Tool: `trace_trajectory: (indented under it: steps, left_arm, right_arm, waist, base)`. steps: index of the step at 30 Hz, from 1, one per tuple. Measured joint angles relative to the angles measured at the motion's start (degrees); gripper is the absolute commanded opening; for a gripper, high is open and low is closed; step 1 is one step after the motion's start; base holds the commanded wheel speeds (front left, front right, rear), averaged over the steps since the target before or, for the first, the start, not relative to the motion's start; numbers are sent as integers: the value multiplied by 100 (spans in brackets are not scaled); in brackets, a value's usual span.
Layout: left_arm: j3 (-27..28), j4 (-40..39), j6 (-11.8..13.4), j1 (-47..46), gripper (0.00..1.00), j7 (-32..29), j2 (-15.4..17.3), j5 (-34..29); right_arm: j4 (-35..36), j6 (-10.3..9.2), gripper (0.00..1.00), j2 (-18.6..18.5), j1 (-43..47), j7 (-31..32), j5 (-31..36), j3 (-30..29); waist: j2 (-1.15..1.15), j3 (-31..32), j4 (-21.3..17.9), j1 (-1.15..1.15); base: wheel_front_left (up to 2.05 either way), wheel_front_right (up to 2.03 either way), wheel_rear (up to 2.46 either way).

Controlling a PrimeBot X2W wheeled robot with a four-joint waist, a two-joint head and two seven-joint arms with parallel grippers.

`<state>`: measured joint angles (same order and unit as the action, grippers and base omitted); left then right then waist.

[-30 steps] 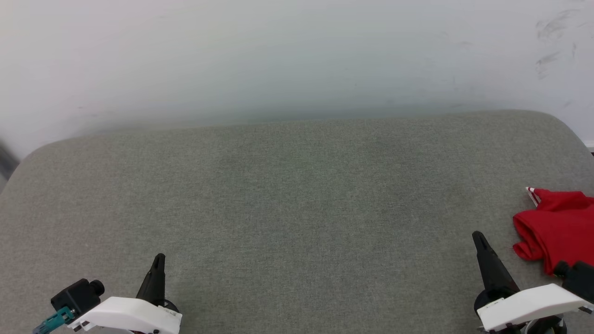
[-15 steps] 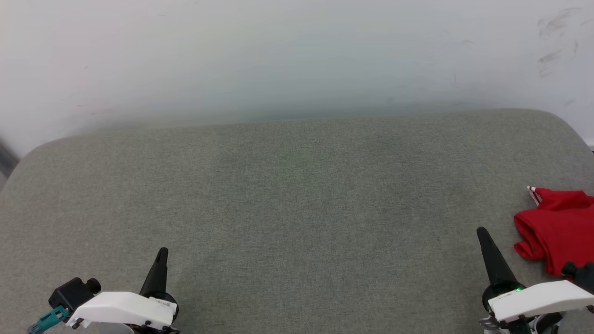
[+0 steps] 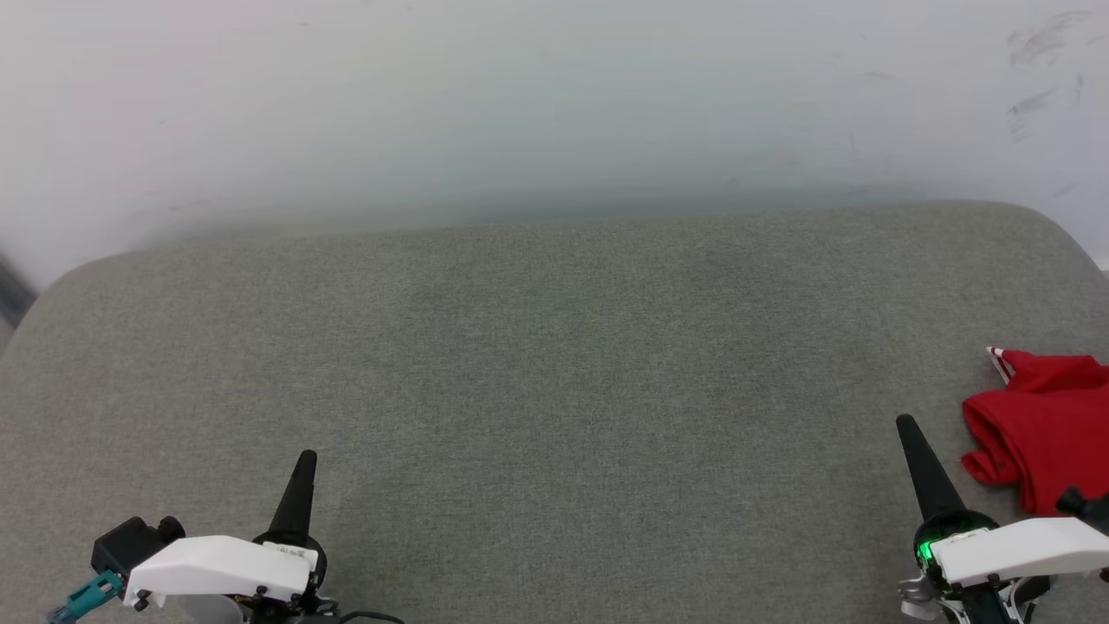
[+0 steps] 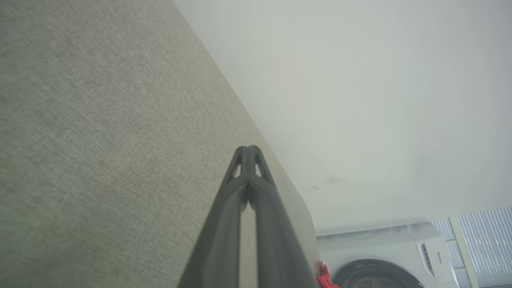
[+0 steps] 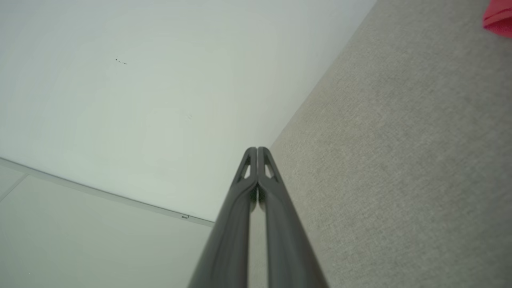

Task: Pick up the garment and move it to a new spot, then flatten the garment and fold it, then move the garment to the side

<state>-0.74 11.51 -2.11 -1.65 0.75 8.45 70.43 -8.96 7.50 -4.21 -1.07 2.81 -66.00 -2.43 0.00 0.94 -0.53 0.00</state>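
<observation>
The garment is a red bundle with a bit of red-white striped trim, lying crumpled at the right edge of the grey cushioned surface; part of it runs out of the head view. A red corner of the garment appears at the top right of the right wrist view, and a sliver of the garment in the left wrist view. My right gripper is shut and empty, just left of the bundle without touching it. My left gripper is shut and empty at the lower left, far from it.
A pale wall rises behind the surface's far edge. The surface has rounded corners at the far left and far right. A washing machine stands beyond its end in the left wrist view.
Both grippers have crept forward, up the head view, and turned slightly. The garment has stayed where it was.
</observation>
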Motion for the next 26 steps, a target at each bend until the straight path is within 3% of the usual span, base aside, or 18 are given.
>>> trace_trajectory:
  steps: [26]
  left_arm:
    - [339, 126, -256, -218, 0, -339, -259, 1128]
  right_arm:
    - [-246, -1, 0, 0, -246, 112, -1397, -115]
  waist:
    - [0, -50, 24, 0]
  base:
    - [0, 0, 0]
